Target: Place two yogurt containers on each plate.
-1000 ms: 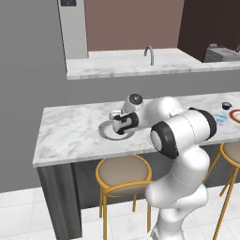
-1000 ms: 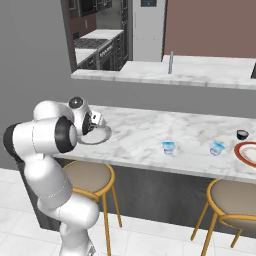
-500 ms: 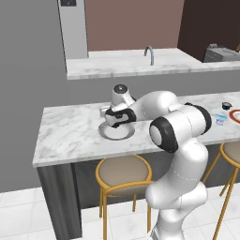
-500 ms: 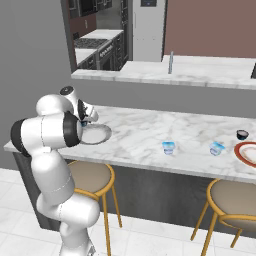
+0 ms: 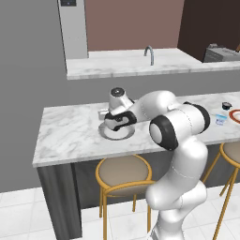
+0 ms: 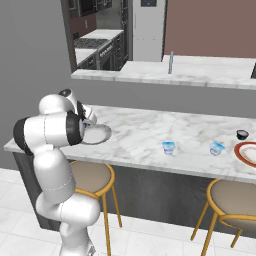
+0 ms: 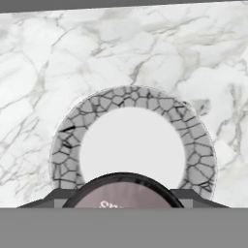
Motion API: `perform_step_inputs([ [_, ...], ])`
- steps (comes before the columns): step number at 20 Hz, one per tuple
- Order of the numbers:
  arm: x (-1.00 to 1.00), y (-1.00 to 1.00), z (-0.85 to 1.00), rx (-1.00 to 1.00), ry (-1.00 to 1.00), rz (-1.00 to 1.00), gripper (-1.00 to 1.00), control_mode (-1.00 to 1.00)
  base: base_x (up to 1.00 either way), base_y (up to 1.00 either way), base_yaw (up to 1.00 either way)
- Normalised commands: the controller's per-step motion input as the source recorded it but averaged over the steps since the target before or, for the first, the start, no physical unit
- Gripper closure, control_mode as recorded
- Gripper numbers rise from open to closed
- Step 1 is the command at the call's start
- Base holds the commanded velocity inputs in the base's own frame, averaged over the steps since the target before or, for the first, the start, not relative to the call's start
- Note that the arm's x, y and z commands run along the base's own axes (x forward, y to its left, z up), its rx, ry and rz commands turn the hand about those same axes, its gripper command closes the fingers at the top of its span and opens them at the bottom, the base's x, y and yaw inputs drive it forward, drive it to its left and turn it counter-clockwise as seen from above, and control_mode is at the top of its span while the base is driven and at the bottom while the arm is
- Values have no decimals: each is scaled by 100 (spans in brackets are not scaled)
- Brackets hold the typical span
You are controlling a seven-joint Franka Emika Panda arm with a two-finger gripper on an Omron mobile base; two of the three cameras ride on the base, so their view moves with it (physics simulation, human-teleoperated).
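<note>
Marble counter (image 5: 70, 131) of the kitchen island, stools below, sink ledge behind. Gripper (image 5: 120, 121) hangs low over the grey-rimmed plate (image 7: 193, 140) at the counter's left end.

Hand view: dark yogurt cup (image 7: 123, 191) sits between the jaws, round lid with pale lettering facing the camera, fingers (image 7: 46, 197) flanking it on both sides. Jaws look closed on it at a moderate width. Plate's white well is straight ahead of the cup, centre just beyond the cup's rim, so the cup is above the near part of the plate. Can't tell whether the cup bottom touches the plate.

Cup has no long axis to speak of; appears upright in the grip.

Arm pose: elbow high, forearm reaching left across its own body, wrist bent down over the plate.

Rest of the task items are well apart to the right: two pale blue cups (image 6: 169, 147) (image 6: 217, 148) on bare marble, second dark cup (image 6: 242, 134) just beside the red-rimmed plate (image 6: 240, 152). Both plates look empty.

My read: lower and release here.
</note>
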Motion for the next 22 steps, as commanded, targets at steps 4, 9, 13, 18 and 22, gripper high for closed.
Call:
perform_step_inputs([
  [4, 0, 0, -17, 0, 9, -1, 100, -100, 0, 0, 0],
  [9, 0, 0, -21, 0, 6, -1, 100, -100, 0, 0, 0],
  [13, 11, 0, -19, 0, 0, 0, 100, -100, 0, 0, 0],
  [18, 20, 0, -25, 0, 0, 0, 100, -100, 0, 0, 0],
  [22, 19, 0, -23, 0, 0, 0, 100, -100, 0, 0, 0],
])
